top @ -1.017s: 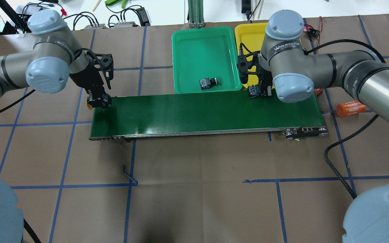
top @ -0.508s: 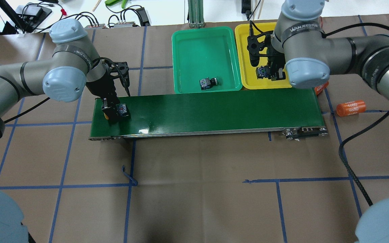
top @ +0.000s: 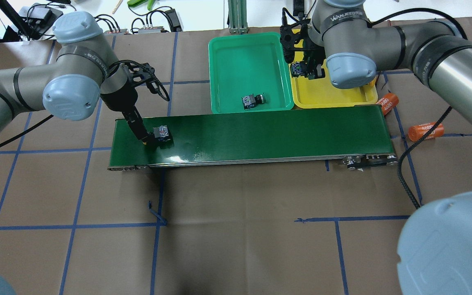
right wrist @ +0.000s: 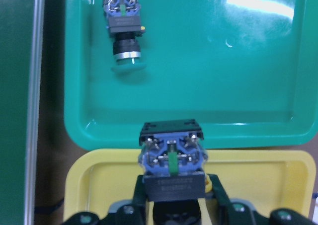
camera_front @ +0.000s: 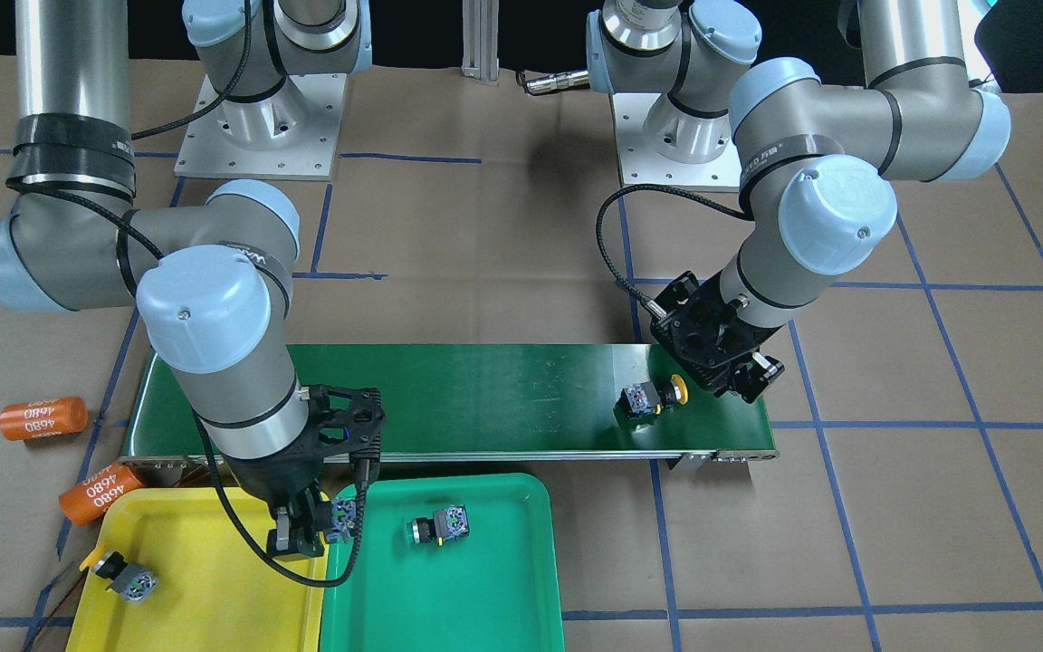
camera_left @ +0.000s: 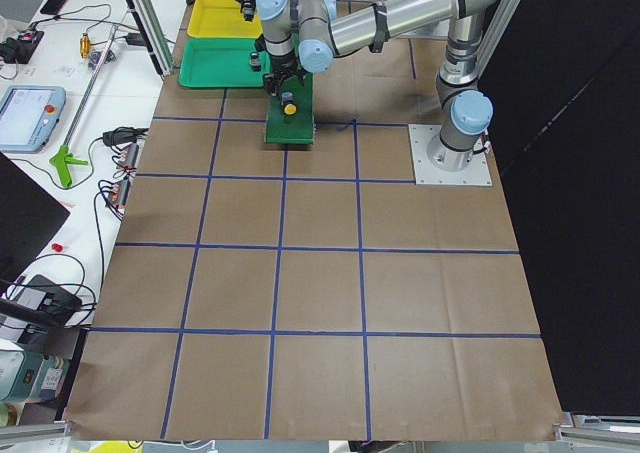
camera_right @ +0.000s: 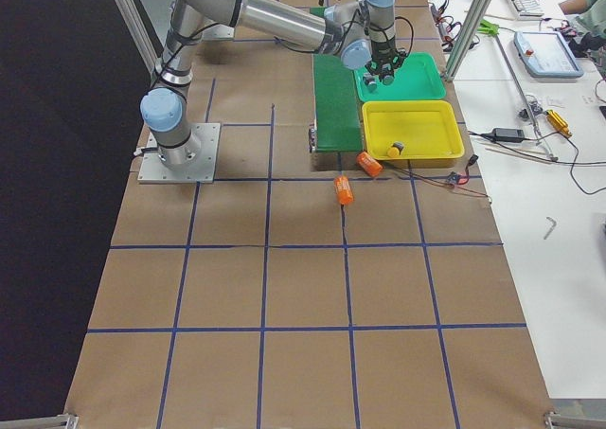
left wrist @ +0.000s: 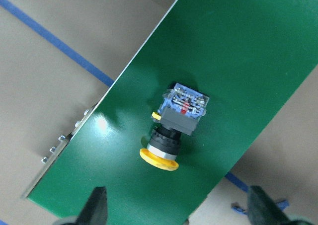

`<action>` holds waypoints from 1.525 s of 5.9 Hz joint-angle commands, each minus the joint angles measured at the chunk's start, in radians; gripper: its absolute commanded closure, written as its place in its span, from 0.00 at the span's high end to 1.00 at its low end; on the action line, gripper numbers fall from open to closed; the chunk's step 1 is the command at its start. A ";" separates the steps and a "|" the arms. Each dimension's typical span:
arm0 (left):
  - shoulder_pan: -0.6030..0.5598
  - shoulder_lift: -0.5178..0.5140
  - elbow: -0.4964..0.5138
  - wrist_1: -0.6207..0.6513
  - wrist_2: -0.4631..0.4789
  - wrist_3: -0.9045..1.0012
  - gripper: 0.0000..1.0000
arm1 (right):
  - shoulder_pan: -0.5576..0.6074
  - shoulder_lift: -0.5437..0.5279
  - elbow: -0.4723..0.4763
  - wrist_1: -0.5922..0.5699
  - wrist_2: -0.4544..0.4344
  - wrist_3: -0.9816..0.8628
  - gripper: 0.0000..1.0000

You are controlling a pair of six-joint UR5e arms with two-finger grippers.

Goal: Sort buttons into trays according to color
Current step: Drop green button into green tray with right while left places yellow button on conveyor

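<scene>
- I'm hovering my left gripper (left wrist: pixel 179 207), jaws spread, over a loose yellow button (left wrist: pixel 174 128) lying on the conveyor belt (top: pixel 260 131).
- My right gripper (right wrist: pixel 173 197) is pinching the carried button (right wrist: pixel 171 158), cap hidden, over the yellow tray (camera_front: pixel 214 589) edge, beside the green tray (right wrist: pixel 198 61).
- Farther off, a green button (right wrist: pixel 123 31) is sitting in the green tray and a second yellow button (camera_front: pixel 123 575) in the yellow one; two remaining.

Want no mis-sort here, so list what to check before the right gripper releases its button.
1. Right gripper shut on the held button: ok.
2. Held button's cap colour: cannot tell; the cap is hidden.
3. Drop spot: not ok; it hangs over the meeting rims of the yellow tray and green tray, clearly inside neither.
4. Green tray contents: ok; one green button only.
5. Left gripper clear: ok; open above the yellow button lying on the conveyor belt.
</scene>
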 commanded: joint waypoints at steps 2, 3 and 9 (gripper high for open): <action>-0.024 0.164 0.079 -0.195 0.004 -0.560 0.98 | 0.063 0.117 -0.095 -0.009 0.107 0.094 0.99; -0.026 0.187 0.127 -0.234 0.004 -0.718 0.98 | 0.063 0.094 -0.095 0.005 0.093 0.094 1.00; -0.041 0.216 0.115 -0.235 -0.009 -0.796 0.99 | 0.063 -0.217 -0.014 0.552 0.033 0.192 1.00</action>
